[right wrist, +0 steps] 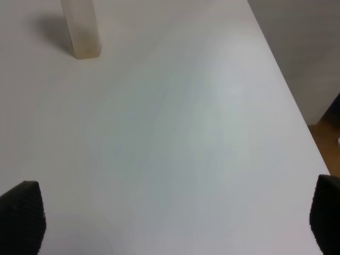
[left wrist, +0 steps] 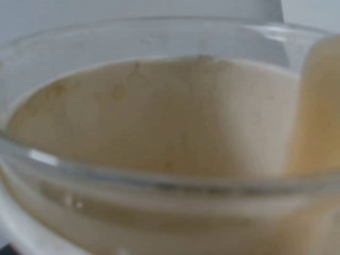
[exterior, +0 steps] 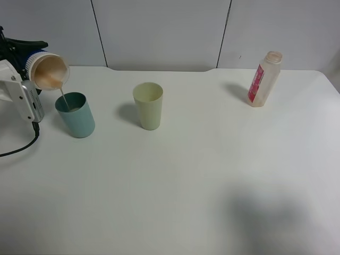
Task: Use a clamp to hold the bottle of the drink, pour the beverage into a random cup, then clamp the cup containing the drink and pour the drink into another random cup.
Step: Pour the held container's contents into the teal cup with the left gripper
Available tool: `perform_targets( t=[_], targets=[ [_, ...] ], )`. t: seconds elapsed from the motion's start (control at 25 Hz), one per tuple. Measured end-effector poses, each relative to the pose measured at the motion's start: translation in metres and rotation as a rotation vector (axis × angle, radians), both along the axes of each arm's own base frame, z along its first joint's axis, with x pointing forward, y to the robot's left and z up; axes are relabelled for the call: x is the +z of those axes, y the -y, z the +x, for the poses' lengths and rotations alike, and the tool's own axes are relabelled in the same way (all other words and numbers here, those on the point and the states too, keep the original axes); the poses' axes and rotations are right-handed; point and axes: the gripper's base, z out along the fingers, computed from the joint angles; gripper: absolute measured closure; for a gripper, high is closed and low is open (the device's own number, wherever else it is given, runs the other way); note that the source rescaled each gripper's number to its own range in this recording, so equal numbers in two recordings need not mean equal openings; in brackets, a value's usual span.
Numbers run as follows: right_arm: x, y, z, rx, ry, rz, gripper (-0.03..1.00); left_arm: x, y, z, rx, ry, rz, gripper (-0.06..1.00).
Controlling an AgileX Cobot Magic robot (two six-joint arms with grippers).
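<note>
We look down on a broad white table (exterior: 202, 180) with a matte top and rounded far corners. Behind it we see a pale grey wall (exterior: 159, 32) of flat panels split by thin dark vertical seams. Light falls evenly, and a soft blurred shadow (exterior: 276, 212) lies on the near right of the tabletop. Past the table's edge we glimpse a strip of brown floor (right wrist: 325, 146).

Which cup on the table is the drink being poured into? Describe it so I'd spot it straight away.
Look at the white table, toward its far left side beside the robot arm. There the left gripper tips a blue-sleeved cup, and a thin stream of beverage falls into the teal cup right below. Its neighbour, the pale yellow-green cup, is lighter and stands alone nearer the middle.
</note>
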Motion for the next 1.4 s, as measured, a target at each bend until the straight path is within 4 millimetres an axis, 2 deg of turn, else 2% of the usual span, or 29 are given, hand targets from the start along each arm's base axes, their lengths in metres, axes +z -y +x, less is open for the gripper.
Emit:
perform_targets(
  t=[0.88, 1.4],
  targets=[
    [0.0000, 0.0000, 0.0000, 0.000, 0.000, 0.000, -0.03, 0.0011, -0.0001, -0.0001, -0.005, 0.071, 0.115, 0.94],
    [0.0000, 0.0000, 0.0000, 0.000, 0.000, 0.000, -0.03, 0.0011, -0.0001, -0.0001, -0.005, 0.075, 0.121, 0.94]
  ],
)
